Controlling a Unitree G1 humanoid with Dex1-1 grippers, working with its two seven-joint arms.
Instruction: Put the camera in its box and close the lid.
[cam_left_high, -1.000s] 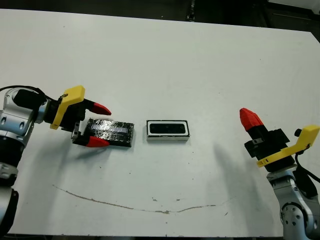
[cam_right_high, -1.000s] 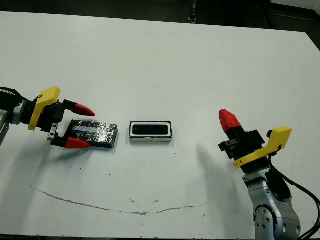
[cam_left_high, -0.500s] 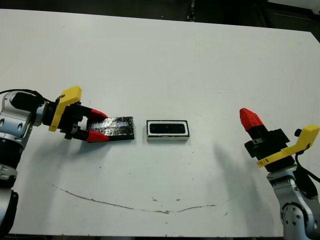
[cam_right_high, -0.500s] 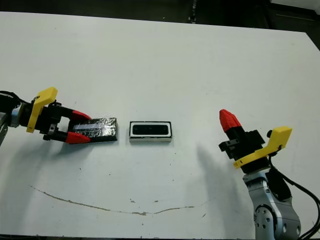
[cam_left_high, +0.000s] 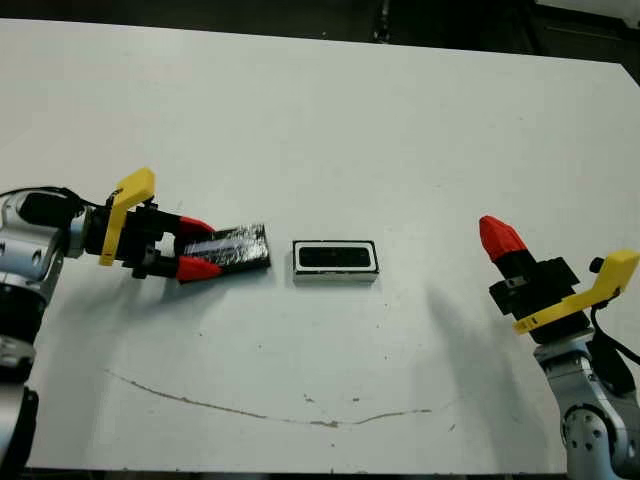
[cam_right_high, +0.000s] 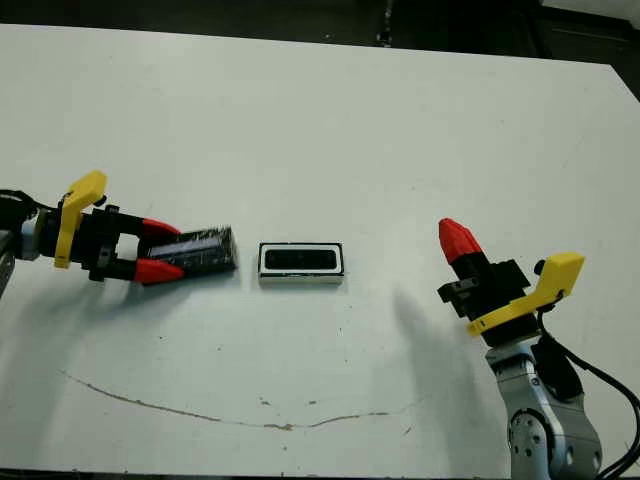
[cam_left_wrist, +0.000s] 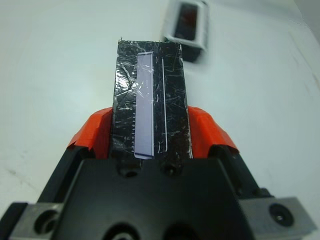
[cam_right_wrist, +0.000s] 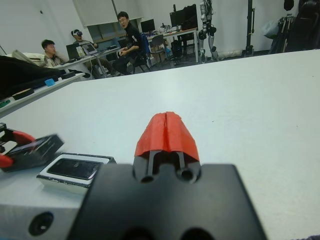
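The left gripper (cam_left_high: 196, 246) has its jaws clamped on the lid (cam_left_high: 236, 247) — one red finger on each long edge, as the left wrist view shows, with the glossy, crinkled slab running straight out between them. The lid is tilted, its far end lifted off the white table (cam_left_high: 330, 130) and pointing toward the box (cam_left_high: 336, 261), which sits just beside that end without touching it.

The box rests flat near the middle of the table, its white rim framing the camera (cam_left_high: 336, 258), a slim dark bar lying inside it. The box stands open.

The right gripper (cam_left_high: 500, 240) is well apart from the box, out on the robot's right side and raised above the table — its jaws are together, the two red tips pressed into a single wedge in the right wrist view, holding nothing.

A thin, wavy scuff line (cam_left_high: 270, 411) crosses the table nearer the robot. Beyond the far edge, the right wrist view shows people (cam_right_wrist: 127, 40) seated at desks.
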